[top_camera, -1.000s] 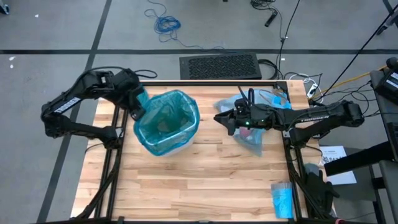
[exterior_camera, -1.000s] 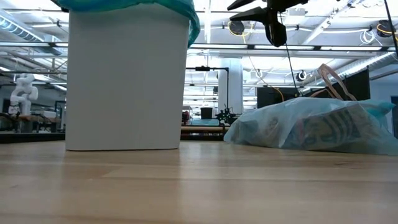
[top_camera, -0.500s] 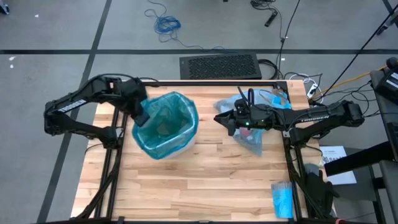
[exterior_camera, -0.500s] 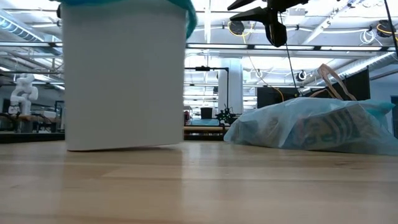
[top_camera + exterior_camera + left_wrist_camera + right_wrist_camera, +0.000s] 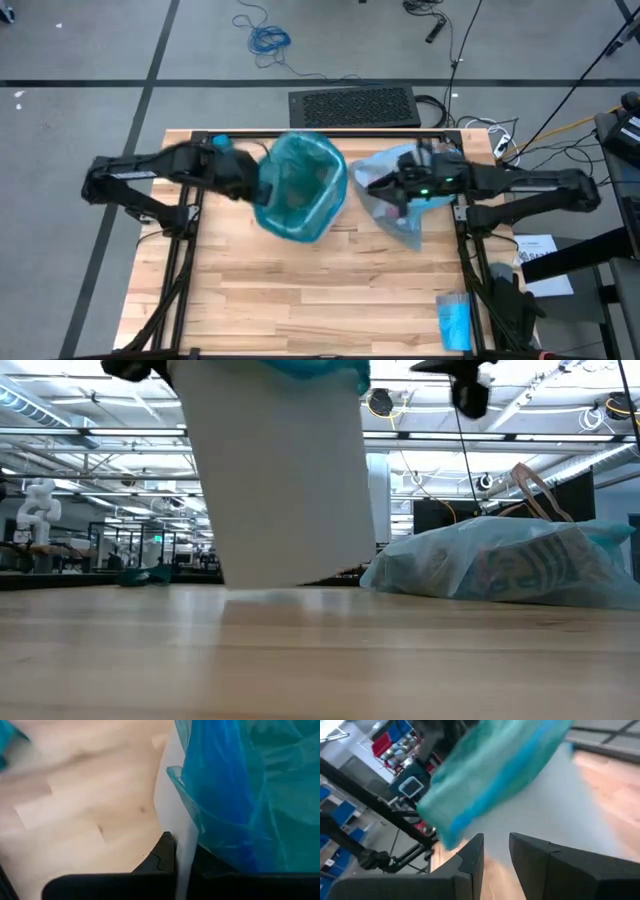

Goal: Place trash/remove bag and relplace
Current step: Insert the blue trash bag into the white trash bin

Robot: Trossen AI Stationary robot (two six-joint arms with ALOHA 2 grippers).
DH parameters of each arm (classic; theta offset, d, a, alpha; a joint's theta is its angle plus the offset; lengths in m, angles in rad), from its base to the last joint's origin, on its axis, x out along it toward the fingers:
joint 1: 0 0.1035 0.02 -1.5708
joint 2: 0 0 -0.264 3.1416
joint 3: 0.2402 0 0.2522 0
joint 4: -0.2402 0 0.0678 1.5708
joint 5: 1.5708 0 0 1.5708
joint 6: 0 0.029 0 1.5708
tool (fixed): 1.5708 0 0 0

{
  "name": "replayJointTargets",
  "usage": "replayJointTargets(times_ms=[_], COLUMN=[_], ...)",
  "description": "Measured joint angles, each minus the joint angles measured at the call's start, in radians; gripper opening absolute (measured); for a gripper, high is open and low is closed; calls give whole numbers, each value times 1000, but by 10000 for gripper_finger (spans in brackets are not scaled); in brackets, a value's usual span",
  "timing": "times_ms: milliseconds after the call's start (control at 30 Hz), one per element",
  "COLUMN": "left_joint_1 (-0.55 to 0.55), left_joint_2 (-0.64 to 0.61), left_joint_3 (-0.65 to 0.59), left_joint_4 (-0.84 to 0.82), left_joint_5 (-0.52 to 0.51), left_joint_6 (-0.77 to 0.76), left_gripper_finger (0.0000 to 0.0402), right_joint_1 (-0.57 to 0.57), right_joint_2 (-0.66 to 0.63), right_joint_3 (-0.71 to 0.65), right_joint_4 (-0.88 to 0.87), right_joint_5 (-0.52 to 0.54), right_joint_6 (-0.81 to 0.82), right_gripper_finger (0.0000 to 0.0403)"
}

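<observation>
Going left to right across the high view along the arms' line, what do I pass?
Left gripper, shut on the white bin's rim → white bin with its teal-green liner, tilted → right gripper → filled pale blue bag beneath the right arm.

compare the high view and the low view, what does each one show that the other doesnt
Only the high view: the left pincer shut on the rim of the white bin, the bin's teal-lined opening, and a small blue packet at the table's near right corner. Only the low view: the bin's plain white wall tilted, its base edge lifted, and the room behind. Both: the bin and the filled pale blue bag lying to its right.
</observation>
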Motion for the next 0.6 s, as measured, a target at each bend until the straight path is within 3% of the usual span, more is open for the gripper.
replayJointTargets(times_ms=[167, 333, 600], left_joint_1=[-122, -150, -143], left_joint_2=[131, 278, 350], left_joint_3=[150, 353, 387], left_joint_4=[-51, -239, -241], left_joint_5=[-41, -42, 35], left_joint_6=[-159, -194, -131], left_gripper_finger=[9, 9, 8], right_joint_1=[-44, -59, -57], right_joint_2=[-147, -199, -193], right_joint_3=[0, 1, 1], right_joint_4=[-186, -202, -205], right_joint_5=[-43, -127, -174], right_joint_6=[-33, -47, -43], right_gripper_finger=[84, 84, 84])
